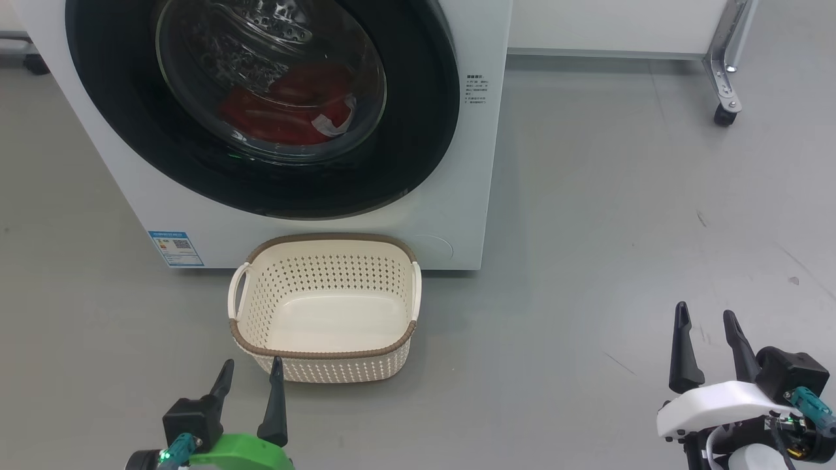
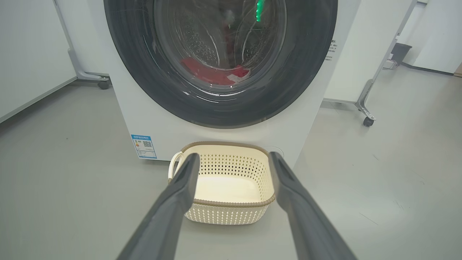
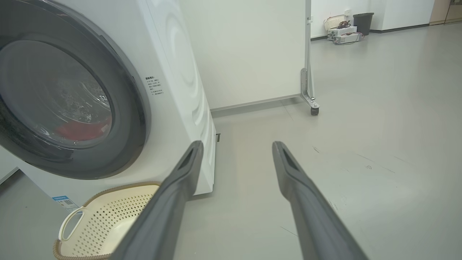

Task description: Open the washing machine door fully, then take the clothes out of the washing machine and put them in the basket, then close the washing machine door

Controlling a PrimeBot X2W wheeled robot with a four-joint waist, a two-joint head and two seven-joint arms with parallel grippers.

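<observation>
Step one is not begun — the washing machine door (image 1: 111, 130) sits shut, the clothes (image 1: 281, 114) behind its glass, the basket (image 1: 326, 239) empty beneath it. My left claw (image 1: 253, 361) and right claw (image 1: 705, 309) hang wide, holding nothing. Next, I reckon — reach the door's rim and pull.

A smooth pale grey floor (image 1: 620, 228) spreads across the room under soft, even light, marked by a few small dark scuffs (image 1: 701, 219) on the right. At the far right stands a flat white partition panel (image 3: 252, 47) on a silver metal leg (image 1: 720, 75) with a black caster wheel (image 1: 723, 116). Another white panel (image 2: 29, 54) runs along the left, near a grey metal foot on a dark caster (image 2: 103, 85). Far off to the right, a dark grey waste bin (image 3: 362, 18) sits against a white wall (image 3: 404, 12).
</observation>
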